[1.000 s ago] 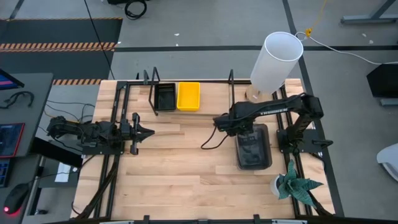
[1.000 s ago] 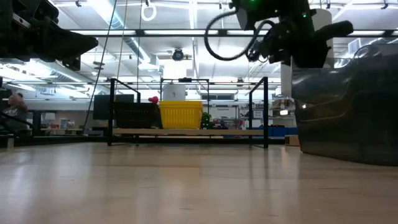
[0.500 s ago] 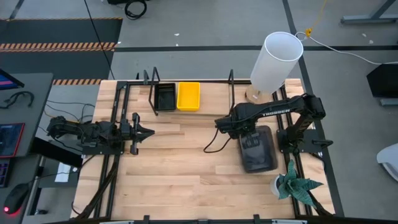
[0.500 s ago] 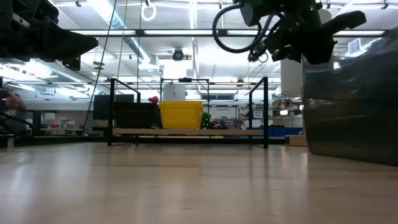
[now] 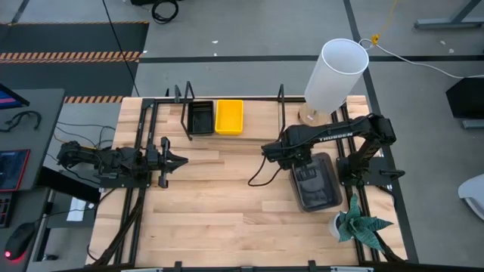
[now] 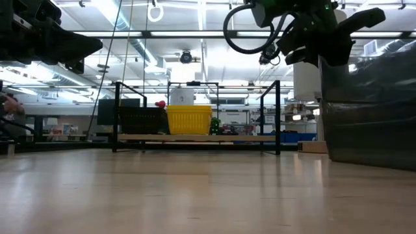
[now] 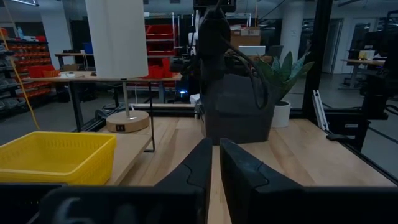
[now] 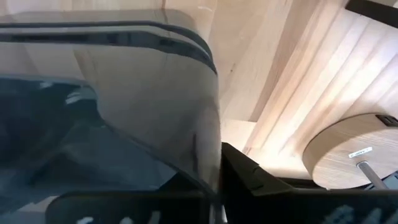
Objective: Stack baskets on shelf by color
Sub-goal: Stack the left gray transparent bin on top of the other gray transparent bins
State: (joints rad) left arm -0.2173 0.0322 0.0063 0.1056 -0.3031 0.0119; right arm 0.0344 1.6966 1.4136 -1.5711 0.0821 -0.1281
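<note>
Since the earlier frames, the dark grey basket point(image 5: 316, 183) has shifted toward the desk's right edge and turned slightly; its long axis now runs nearly straight across the planks. The basket is a deep rectangular bin with rounded corners and smooth, glossy walls. In the low view its wall point(image 6: 370, 110) fills the right side, and its lower edge appears tilted rather than level with the desk point(image 5: 219, 204).

The right tool point(image 5: 299, 160) is at the basket's far short rim. In the right wrist view one dark finger point(image 8: 249, 174) lies against the outside of the rim wall, so the tool is clamped on the dark grey basket.

On the shelf point(image 6: 195, 138), at the desk's far side, a black mesh basket point(image 5: 200, 118) and a yellow basket point(image 5: 229, 116) sit side by side, just beside each other, between black upright brackets point(image 5: 187, 98). The yellow basket has fine perforated walls point(image 7: 56, 155).

The left tool point(image 5: 175, 159) hangs over the desk's left part, well apart from all baskets, fingers pressed together and holding nothing.

A white cylindrical lamp point(image 5: 335, 73) stands at the desk's far right corner. A potted plant point(image 5: 355, 223) stands at the near right corner.
</note>
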